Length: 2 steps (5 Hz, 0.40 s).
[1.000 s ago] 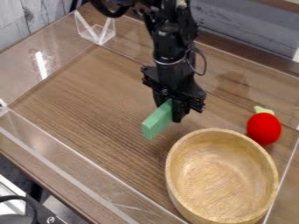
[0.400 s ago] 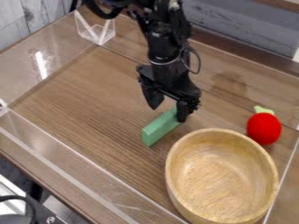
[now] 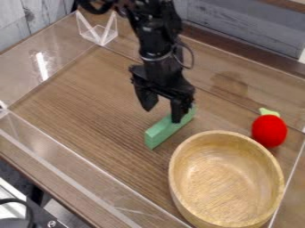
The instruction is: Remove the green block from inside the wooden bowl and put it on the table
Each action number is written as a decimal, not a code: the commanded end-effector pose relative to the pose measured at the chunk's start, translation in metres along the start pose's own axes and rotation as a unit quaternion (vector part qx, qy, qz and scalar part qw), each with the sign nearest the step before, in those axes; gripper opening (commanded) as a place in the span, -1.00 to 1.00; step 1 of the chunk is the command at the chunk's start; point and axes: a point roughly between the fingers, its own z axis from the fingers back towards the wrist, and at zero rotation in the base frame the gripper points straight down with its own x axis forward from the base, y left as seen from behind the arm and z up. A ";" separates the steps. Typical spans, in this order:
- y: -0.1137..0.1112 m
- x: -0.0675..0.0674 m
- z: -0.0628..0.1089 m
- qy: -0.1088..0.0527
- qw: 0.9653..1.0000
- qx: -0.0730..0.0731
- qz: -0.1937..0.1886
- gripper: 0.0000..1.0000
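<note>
The green block (image 3: 165, 131) lies flat on the table (image 3: 84, 98), just off the upper-left rim of the wooden bowl (image 3: 226, 178). The bowl's pale inside holds nothing. My gripper (image 3: 162, 109) hangs pointing down just above the block's far end. Its two black fingers stand wide apart with nothing between them.
A red strawberry-like toy (image 3: 270, 129) rests on the table to the right of the bowl. Low clear plastic walls (image 3: 48, 156) border the tabletop, with a clear angled piece (image 3: 98, 31) at the back left.
The gripper has let go of the green block, which now lies flat on the table. The fingers opened wide and the hand lifted slightly, shifting left.
</note>
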 end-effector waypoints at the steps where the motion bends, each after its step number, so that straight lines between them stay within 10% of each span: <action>1: 0.009 0.006 0.021 -0.027 1.000 -0.003 0.004 1.00; 2: 0.017 0.007 0.025 -0.031 0.999 -0.005 0.013 1.00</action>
